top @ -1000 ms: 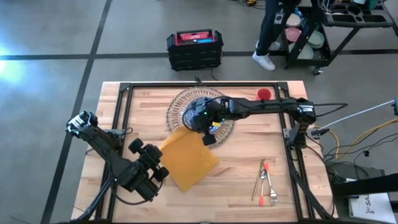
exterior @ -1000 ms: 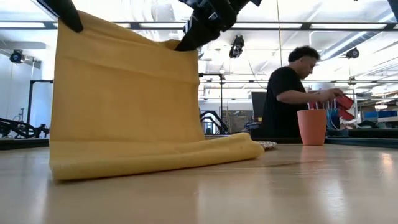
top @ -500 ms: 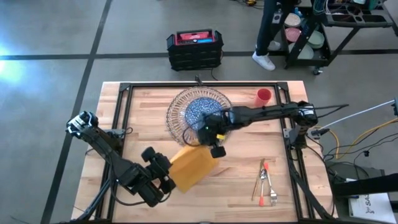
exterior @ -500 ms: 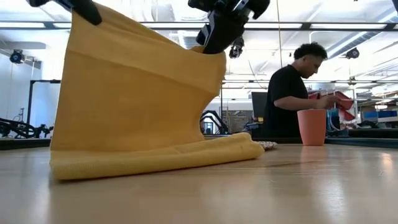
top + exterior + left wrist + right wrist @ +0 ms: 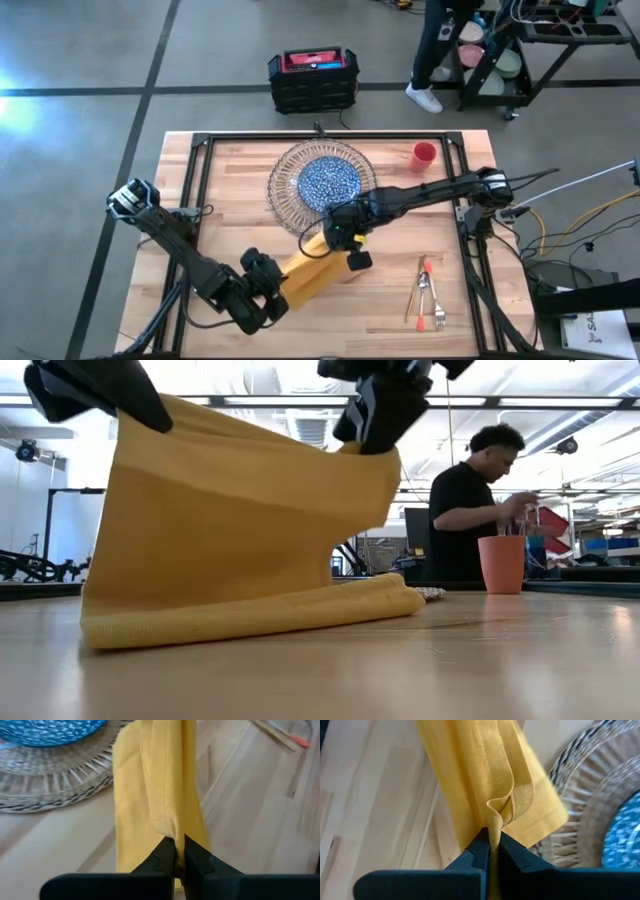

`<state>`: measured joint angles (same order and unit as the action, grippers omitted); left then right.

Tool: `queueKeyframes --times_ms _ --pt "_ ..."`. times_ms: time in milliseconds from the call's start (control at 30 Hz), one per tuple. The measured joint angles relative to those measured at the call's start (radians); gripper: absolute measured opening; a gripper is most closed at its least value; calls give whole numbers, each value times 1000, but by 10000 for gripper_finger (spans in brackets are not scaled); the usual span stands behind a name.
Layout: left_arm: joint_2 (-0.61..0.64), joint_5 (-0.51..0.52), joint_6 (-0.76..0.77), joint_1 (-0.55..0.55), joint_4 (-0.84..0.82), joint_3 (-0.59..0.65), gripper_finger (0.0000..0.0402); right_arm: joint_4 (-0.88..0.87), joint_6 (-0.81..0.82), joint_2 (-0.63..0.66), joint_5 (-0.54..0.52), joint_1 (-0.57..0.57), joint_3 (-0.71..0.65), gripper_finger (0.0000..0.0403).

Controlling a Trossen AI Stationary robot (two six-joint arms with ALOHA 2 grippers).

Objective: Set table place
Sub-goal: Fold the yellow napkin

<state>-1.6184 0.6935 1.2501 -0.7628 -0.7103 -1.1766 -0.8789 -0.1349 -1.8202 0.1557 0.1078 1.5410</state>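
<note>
High view shows both grippers, left (image 5: pixel 268 291) and right (image 5: pixel 345 243), jaws pinching the napkin (image 5: pixel 312 270), having folded it narrower beside the plate (image 5: pixel 330 181).

The high view hangs above the table (image 5: pixel 400 290) and looks straight down, taking in the whole top, both arms and some floor toward 12 o'clock. The low view sits at tabletop level, looks level across the wood into the room, and is very near the yellow napkin (image 5: pixel 230 530), which fills its left half; a person (image 5: pixel 462 510) stands far behind. Each wrist view looks forward past its own two dark fingers, close on the napkin, with the ribbed charger (image 5: pixel 55 785) beyond. All four views share the napkin; the high and wrist views also share the charger and blue plate (image 5: pixel 328 180).
</note>
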Motion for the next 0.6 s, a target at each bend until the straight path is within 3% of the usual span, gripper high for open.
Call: queueKeyframes --times_ms 300,600 --pt "0 -7 -8 0 164 71 0 162 50 0 25 21 -164 0" --pt "-80 -33 20 0 265 87 0 186 64 0 35 26 -198 0"
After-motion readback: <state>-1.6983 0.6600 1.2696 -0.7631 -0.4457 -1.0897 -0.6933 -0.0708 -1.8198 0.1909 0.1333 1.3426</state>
